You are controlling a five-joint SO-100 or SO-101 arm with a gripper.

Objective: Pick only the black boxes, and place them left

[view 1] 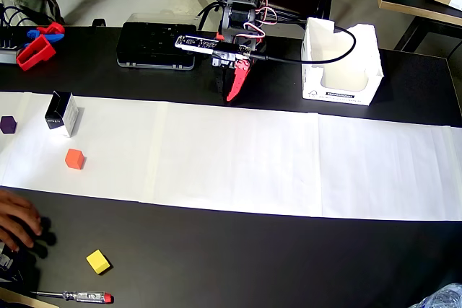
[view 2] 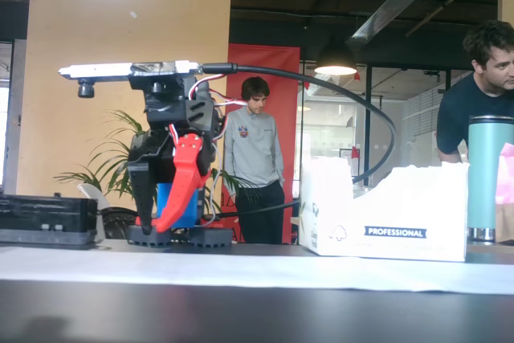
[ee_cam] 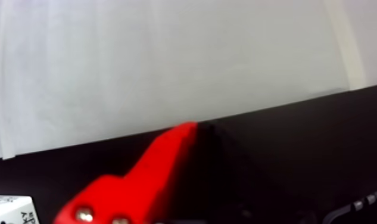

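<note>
overhead view: red-and-black two-finger claw (view 1: pixel 232 94), fingers pressed together and empty, tucked at the far edge of the white paper strip (view 1: pixel 238 156). the black-faced, white-sided carton (view 1: pixel 62 113) stands far left on the strip, well apart.

You can read one word only: "PROFESSIONAL", white letters on dark strip, low on near face of white carton (view 2: pixel 393 214) at right in fixed view. Same strip shows on white carton (view 1: pixel 339 94) in overhead view, too small to read. Small logos left of strip: unreadable. Print on black box (view 1: pixel 58 112), far left: too tiny.
</note>
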